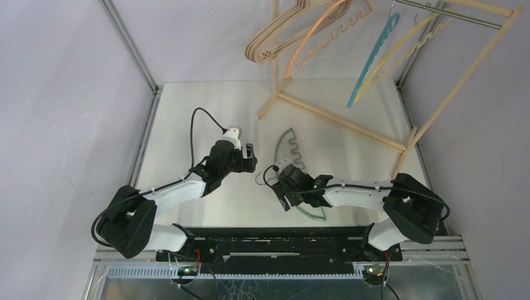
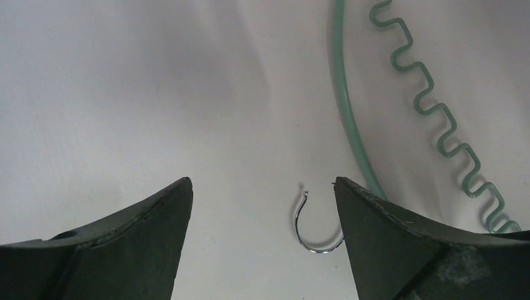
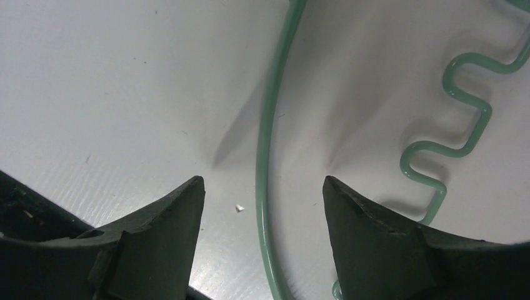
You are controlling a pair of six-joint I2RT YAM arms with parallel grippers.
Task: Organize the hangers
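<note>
On the table (image 1: 187, 125), left side: left gripper (image 2: 262, 187) points down at the surface, jaws wide, nothing between them but tabletop and a metal hook.
- Just inside its right finger (image 2: 387, 237): the metal hook (image 2: 307, 230) of the teal hanger (image 2: 345, 94), lying flat, one end tucked out of sight under that finger. No contact that I can see.
- Beyond that finger the hanger's smooth arc runs away from the gripper, with the wavy notched edge further right.

Centre: teal hanger (image 1: 292, 149) lies flat between the two arms, part of it hidden under the right arm.

Right gripper (image 3: 262, 187): jaws apart and straddling the hanger's smooth arc (image 3: 269, 112). The arc runs through the gap, nearer the middle than either finger; neither one touches it. The wavy edge sits just outside the right finger (image 3: 375, 237). Not gripped.

Beyond and to the right of both grippers, well apart: the wooden rack frame (image 1: 340, 119) with its metal rod (image 1: 450, 14). Hanging there, left to right:
- beige wooden hangers (image 1: 275, 39), bunched
- orange hanger (image 1: 315, 34)
- blue hanger (image 1: 375, 56)
- yellow hanger (image 1: 406, 53)
</note>
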